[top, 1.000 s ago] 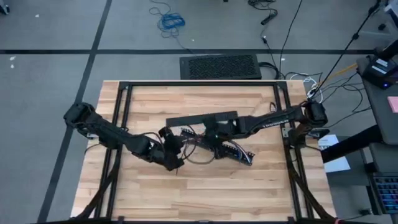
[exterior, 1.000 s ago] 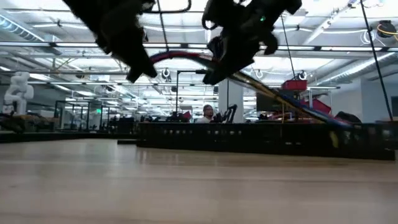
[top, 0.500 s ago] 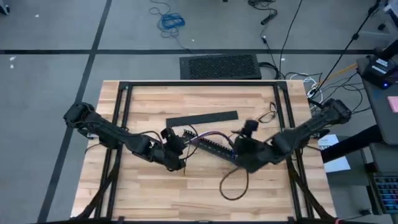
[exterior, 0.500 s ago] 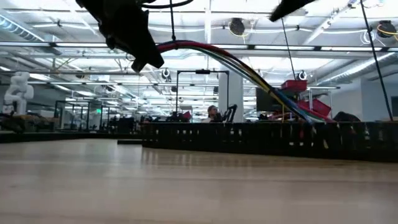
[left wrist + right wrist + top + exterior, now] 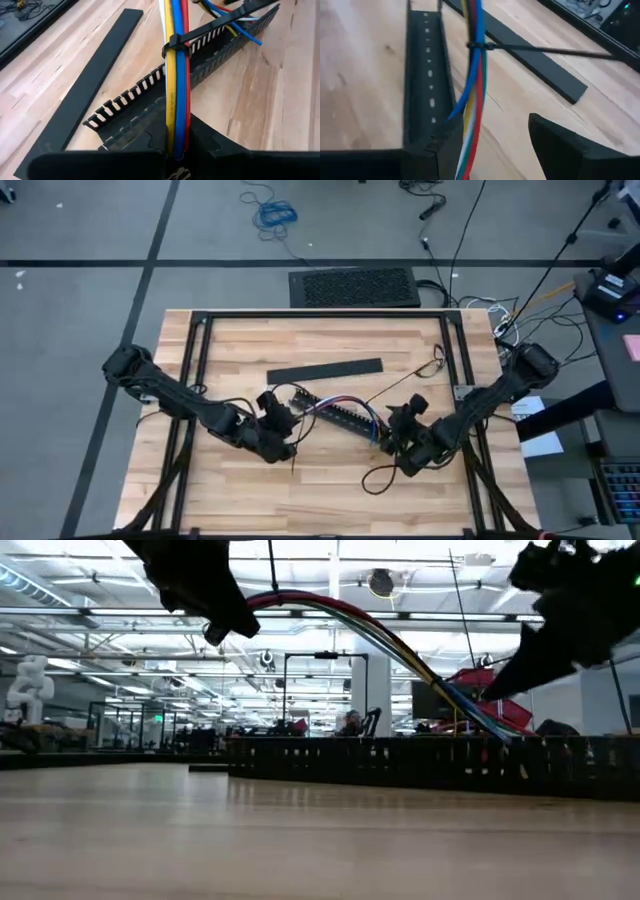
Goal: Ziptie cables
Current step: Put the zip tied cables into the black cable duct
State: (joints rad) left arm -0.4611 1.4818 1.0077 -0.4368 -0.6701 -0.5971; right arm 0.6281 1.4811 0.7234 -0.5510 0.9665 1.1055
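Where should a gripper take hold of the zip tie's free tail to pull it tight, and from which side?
Probably grip the zip tie's straight tail near its far end, clear of the wires. It sticks out sideways from the bundle, above the slotted duct, with open air around it. Come across it, fingers above and below, then pull away from the bundle.

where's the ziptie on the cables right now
In the left wrist view the ziptie is cinched around the cables, just ahead of the left pincer, above the slotted duct.
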